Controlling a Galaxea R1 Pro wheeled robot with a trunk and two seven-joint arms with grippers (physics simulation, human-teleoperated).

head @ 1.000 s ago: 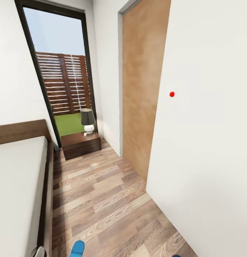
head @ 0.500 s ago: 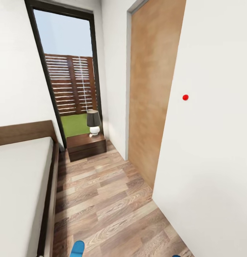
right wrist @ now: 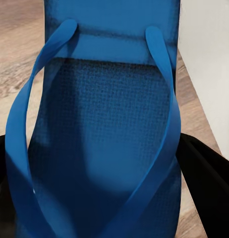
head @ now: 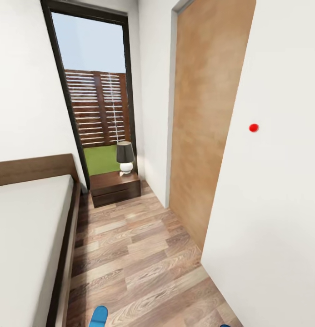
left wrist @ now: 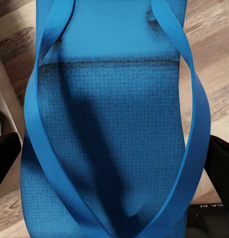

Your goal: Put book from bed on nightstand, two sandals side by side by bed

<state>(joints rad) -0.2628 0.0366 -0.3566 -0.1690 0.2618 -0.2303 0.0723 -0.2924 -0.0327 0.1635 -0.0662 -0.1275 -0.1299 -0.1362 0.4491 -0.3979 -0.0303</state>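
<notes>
Right now your left gripper (left wrist: pixel 114 163) has its dark fingers (left wrist: pixel 5 153) pressed against both edges of a blue sandal (left wrist: pixel 112 124), so it is clamped on that sandal; the sole and its two straps fill most of the left wrist view, with plank floor (left wrist: pixel 213 29) behind it. Your right gripper (right wrist: pixel 102 173) is the same: black fingers (right wrist: pixel 206 173) sit tight on either side of the other sandal (right wrist: pixel 104 129), closed on it, with floor (right wrist: pixel 15 49) beyond it and a white wall (right wrist: pixel 208 59) close beside.

From the head view, you see the tip of the left-hand sandal (head: pixel 99 316) poking up at the lower edge, over the floor (head: pixel 134 254) near the bed's side. A sliver of blue (head: pixel 224 325) shows at the lower edge near the right-hand wall (head: pixel 284 204); it is too small to say more.

The bed (head: pixel 25 236) runs along your left, grey mattress on a dark wooden frame, headboard against the far wall. Past its far corner stands a nightstand (head: pixel 115 187), with a lamp (head: pixel 125 156) on top. Behind it is a tall black-framed window (head: pixel 93 91) showing a slatted fence and grass. To your right is a wooden door (head: pixel 207 118), and a red dot (head: pixel 253 127) sits on the wall just past it.
</notes>
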